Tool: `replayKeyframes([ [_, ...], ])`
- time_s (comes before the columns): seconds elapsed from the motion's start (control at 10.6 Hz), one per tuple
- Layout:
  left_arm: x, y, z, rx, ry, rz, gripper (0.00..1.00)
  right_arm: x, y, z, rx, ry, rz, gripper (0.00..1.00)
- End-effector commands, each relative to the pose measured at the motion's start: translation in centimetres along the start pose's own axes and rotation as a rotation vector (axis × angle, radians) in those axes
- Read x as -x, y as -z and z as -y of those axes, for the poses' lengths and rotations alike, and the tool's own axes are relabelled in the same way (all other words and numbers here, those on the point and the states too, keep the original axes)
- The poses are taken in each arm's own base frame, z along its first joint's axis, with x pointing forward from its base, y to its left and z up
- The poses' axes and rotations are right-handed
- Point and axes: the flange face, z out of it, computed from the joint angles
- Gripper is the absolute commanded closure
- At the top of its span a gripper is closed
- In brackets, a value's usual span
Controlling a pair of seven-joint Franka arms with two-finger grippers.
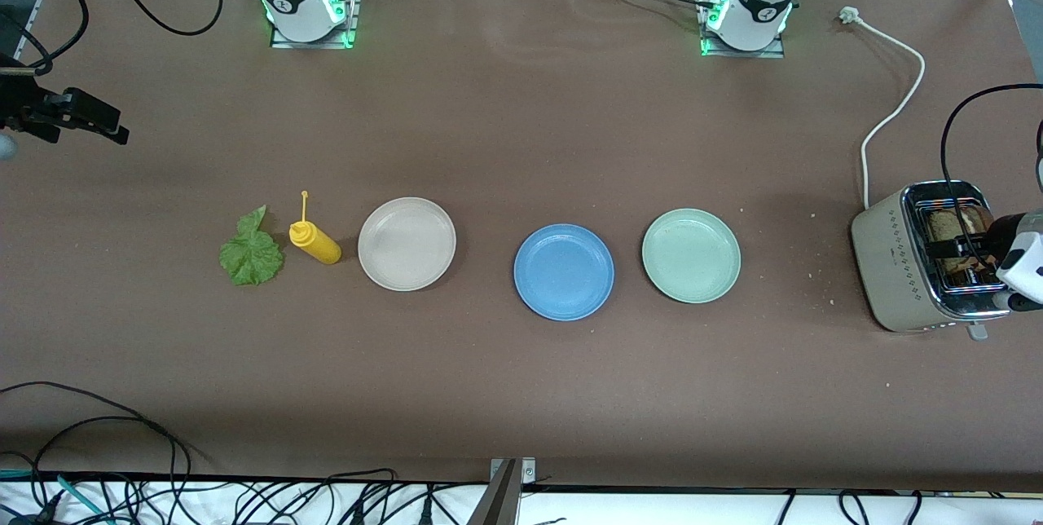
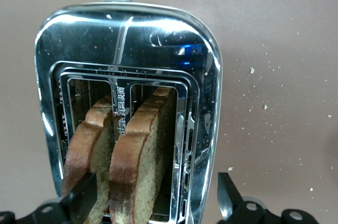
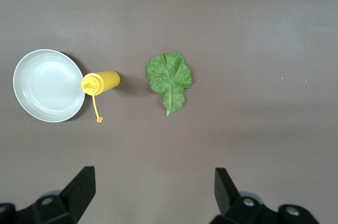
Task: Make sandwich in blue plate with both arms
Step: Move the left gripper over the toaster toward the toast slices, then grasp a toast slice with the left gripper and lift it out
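I saw left gripper (image 2: 150,197) spread astride a bread slice (image 2: 140,155) in toaster (image 1: 896,264) | right gripper (image 3: 153,192) spread over lettuce (image 3: 170,78) | blue plate (image 1: 564,271) bare

On your brown surface (image 1: 521,125) lie, from the right arm's end: a lettuce leaf (image 1: 252,253), a tipped yellow bottle (image 1: 314,240), a beige plate (image 1: 407,244), the blue plate (image 1: 563,271), a green plate (image 1: 691,255) and a toaster (image 1: 904,264).

Blue plate (image 1: 563,271), green lettuce (image 1: 252,253), yellow bottle (image 1: 314,241) (beige toaster (image 1: 892,264)).
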Motion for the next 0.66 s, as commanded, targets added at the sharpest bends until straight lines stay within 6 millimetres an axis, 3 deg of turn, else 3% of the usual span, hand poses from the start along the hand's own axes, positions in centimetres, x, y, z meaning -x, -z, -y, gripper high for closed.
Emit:
replayKeyframes([
  [0.0,0.4,-0.3,0.1,0.011,-0.017,0.019,0.0,0.1,0.7,0.1,-0.008,0.004,0.002,0.0],
  [0.09,0.4,-0.3,0.1,0.013,-0.017,0.02,0.08,0.1,0.7,0.1,-0.008,0.004,0.002,0.0],
  [0.57,1.3,0.8,0.2,0.016,-0.067,0.048,0.87,0.1,0.7,0.1,-0.008,0.004,0.002,0.0],
])
